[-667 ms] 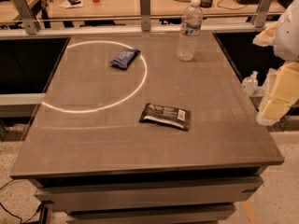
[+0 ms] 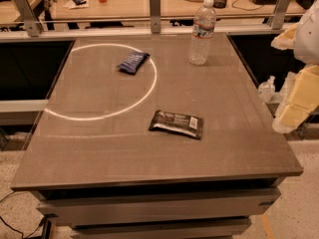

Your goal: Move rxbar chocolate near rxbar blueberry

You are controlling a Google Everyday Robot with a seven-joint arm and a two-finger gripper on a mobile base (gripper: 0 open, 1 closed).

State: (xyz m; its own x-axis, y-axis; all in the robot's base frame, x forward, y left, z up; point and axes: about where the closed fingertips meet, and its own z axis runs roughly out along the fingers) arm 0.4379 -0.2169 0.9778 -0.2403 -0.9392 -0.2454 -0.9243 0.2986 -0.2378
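The rxbar chocolate is a flat brown-black wrapper with a white label patch at its right end. It lies flat near the middle of the grey table. The rxbar blueberry is a dark blue crinkled wrapper that lies at the back left, on the edge of a bright ring of light. My gripper is at the lower end of the pale arm at the right edge of the view, beyond the table's right side. It is well to the right of the chocolate bar and touches neither bar.
A clear plastic water bottle stands upright at the back right of the table. A metal rail with posts runs behind the table, with a cluttered wooden desk beyond it. A small bottle sits off the table's right side.
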